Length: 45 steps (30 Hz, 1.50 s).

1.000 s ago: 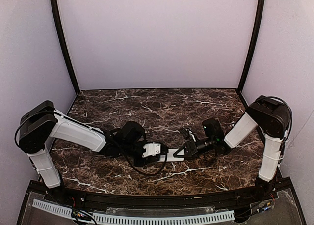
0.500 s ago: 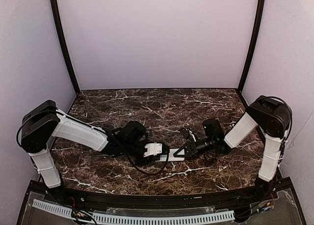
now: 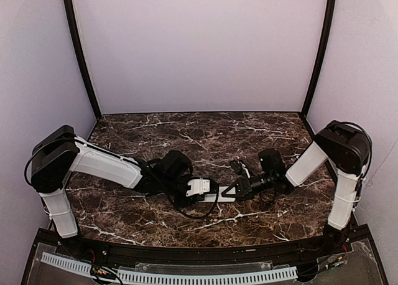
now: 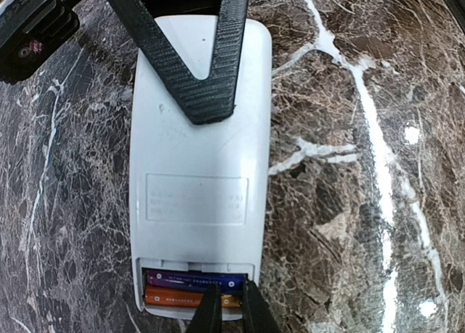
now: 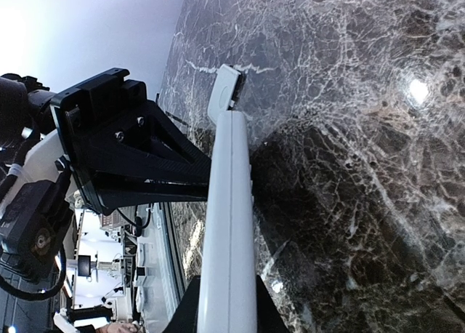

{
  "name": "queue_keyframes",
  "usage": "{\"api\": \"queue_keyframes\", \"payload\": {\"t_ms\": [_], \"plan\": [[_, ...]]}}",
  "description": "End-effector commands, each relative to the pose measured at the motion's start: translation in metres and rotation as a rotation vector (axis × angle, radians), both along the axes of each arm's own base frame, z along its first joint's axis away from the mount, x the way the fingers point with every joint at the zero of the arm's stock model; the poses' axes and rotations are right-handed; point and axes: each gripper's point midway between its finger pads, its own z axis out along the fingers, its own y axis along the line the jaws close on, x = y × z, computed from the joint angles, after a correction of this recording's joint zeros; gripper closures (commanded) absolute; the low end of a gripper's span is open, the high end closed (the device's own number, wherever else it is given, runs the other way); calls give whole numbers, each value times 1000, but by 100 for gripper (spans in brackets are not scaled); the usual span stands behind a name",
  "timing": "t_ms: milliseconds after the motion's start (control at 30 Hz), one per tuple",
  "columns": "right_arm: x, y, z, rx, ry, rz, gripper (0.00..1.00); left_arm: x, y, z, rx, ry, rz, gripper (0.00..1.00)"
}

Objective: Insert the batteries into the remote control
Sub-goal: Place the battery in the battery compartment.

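The white remote control (image 4: 200, 173) lies back up on the marble table, its battery bay open at the near end. Both batteries lie side by side in the bay: the dark blue one (image 4: 192, 280) and the orange one (image 4: 178, 297). My left gripper (image 4: 227, 311) is nearly shut with only a thin gap, its tips over the batteries' right ends. My right gripper (image 5: 227, 304) is shut on the remote (image 5: 229, 224), seen edge-on; its black fingers (image 4: 196, 64) cross the remote's far end. From above, the remote (image 3: 221, 195) sits between the left gripper (image 3: 200, 195) and the right gripper (image 3: 235, 190).
The dark marble table (image 3: 205, 135) is walled at the back and both sides. A small white piece (image 5: 225, 93) shows past the remote's far end by the left wrist; I cannot tell what it is. A black cable loops under the left wrist (image 3: 193, 213).
My left arm has moved right, toward the remote's open end. The right gripper and the remote have shifted slightly right.
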Motion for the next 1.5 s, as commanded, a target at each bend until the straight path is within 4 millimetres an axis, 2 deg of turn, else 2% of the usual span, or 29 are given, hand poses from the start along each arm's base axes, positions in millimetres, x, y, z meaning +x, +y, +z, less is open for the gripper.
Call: {"api": "queue_keyframes", "payload": {"t_ms": [0,233,500,700,867,1000,1067,1100,1133,1167,1200,1233,1267,1300,1333,1367,1433,1467], "plan": [[-17,0,-13,-53,48,33,100,10,7,-29,125,-1,43,90],[-17,1,-12,-55,50,33,100,11,17,-44,254,16,62,90],[-17,1,-11,-53,51,34,100,18,25,-64,425,-45,78,91],[-18,0,-12,-53,52,34,100,18,25,-60,422,-41,102,92],[-16,-2,-9,-51,39,27,100,27,12,-28,293,-87,140,90],[-12,-5,-6,-50,22,27,100,38,3,13,151,-133,187,88],[-10,-7,-3,-50,12,27,100,42,1,43,61,-153,212,85],[-9,-7,-2,-51,7,27,100,43,2,47,38,-150,226,84],[-8,-8,0,-50,1,29,100,47,3,63,-9,-162,244,80],[-7,-8,2,-47,-6,32,100,49,5,69,-43,-160,263,78],[-7,-8,3,-45,-13,37,100,52,7,83,-85,-164,276,72],[-8,-8,4,-44,-16,42,100,52,10,86,-117,-159,292,66],[-8,-8,7,-38,-22,49,100,52,18,91,-140,-156,304,55],[-9,-7,9,-32,-23,59,100,54,17,99,-186,-168,318,49],[-9,-7,11,-26,-28,68,100,53,25,102,-203,-176,332,38],[-10,-6,12,-21,-29,76,100,54,24,111,-251,-192,343,33],[-10,-5,16,-12,-37,88,100,52,30,117,-299,-198,362,6],[-11,-5,16,-10,-38,95,100,49,34,116,-309,-192,367,4]]}}
